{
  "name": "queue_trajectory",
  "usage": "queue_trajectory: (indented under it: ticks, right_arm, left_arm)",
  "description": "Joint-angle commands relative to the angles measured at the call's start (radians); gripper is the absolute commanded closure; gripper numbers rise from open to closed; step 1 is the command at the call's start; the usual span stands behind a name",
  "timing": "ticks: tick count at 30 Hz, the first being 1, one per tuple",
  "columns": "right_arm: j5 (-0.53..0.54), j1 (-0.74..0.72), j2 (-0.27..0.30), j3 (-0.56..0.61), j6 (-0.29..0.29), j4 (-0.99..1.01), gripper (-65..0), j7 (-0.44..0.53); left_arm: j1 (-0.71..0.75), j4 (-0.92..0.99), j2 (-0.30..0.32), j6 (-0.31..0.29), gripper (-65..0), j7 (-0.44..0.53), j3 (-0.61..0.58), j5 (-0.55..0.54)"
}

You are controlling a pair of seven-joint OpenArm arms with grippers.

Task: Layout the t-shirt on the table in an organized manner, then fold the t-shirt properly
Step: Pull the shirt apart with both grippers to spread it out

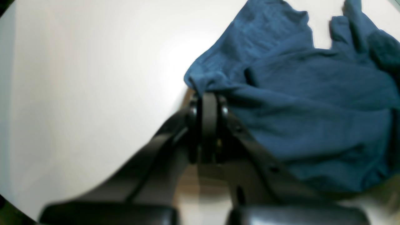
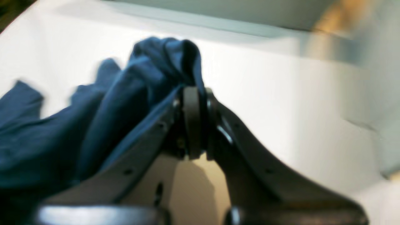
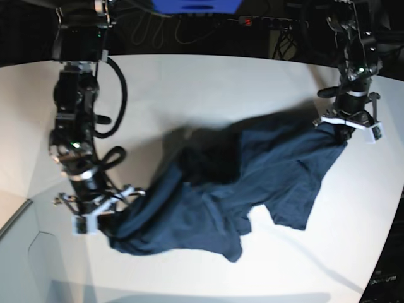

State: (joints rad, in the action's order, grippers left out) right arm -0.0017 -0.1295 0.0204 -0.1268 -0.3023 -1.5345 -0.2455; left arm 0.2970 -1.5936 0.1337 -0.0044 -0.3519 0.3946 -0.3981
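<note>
The t-shirt (image 3: 233, 183) sprawls crumpled across the middle of the table (image 3: 189, 82), stretched between both arms. The left gripper (image 3: 344, 126) pinches its far corner and the right gripper (image 3: 104, 211) its near end, apparently to pull it flat.

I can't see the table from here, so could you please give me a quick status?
Left gripper and right gripper both shut on the t-shirt. Shirt stretched between them, bunched, not flat. Nothing else on the table.
</note>
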Motion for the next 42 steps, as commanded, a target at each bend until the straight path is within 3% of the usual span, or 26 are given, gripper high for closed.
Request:
queue_trajectory:
  ticks: [1,7,15,17,22,27,32,38,42]
  right_arm:
    - [0.007,-0.008,0.000,-0.030,0.002,-0.025,0.0,0.030]
    - [0.007,0.086,-0.020,-0.247,0.002,-0.024,0.0,0.030]
    - [0.007,0.199,-0.015,-0.347,0.002,-0.005,0.0,0.030]
    - [0.007,0.207,-0.014,-0.368,0.002,0.016,-4.5,0.030]
    - [0.004,0.209,0.013,-0.394,-0.001,0.019,-23.5,-0.027]
    - [0.007,0.232,0.010,-0.445,-0.002,-0.110,-30.3,-0.047]
    - [0.007,0.225,0.019,-0.281,-0.002,-0.153,-30.4,-0.079]
    - [0.007,0.064,0.033,-0.001,-0.002,-0.108,-30.6,-0.361]
    - [0.007,-0.088,0.025,0.083,-0.002,0.071,-30.6,-0.495]
  left_arm:
    - [-0.006,-0.012,0.013,-0.003,-0.1,0.021,0.004,-0.002]
    - [-0.005,0.035,0.014,-0.003,-0.1,0.027,0.004,-0.002]
    - [-0.014,0.066,0.008,-0.003,-0.1,0.029,0.005,-0.002]
    - [-0.014,0.068,0.011,-0.003,-0.1,0.029,0.005,-0.002]
    - [-0.014,0.068,0.013,-0.003,-0.1,0.029,0.005,-0.002]
    - [-0.014,0.068,0.005,-0.003,-0.1,0.029,0.002,-0.002]
    - [-0.005,0.068,0.005,-0.003,-0.1,0.029,0.002,-0.002]
    - [0.008,0.068,0.005,-0.003,-0.1,0.029,0.002,-0.002]
    - [0.008,0.068,0.005,-0.003,-0.1,0.029,0.000,-0.002]
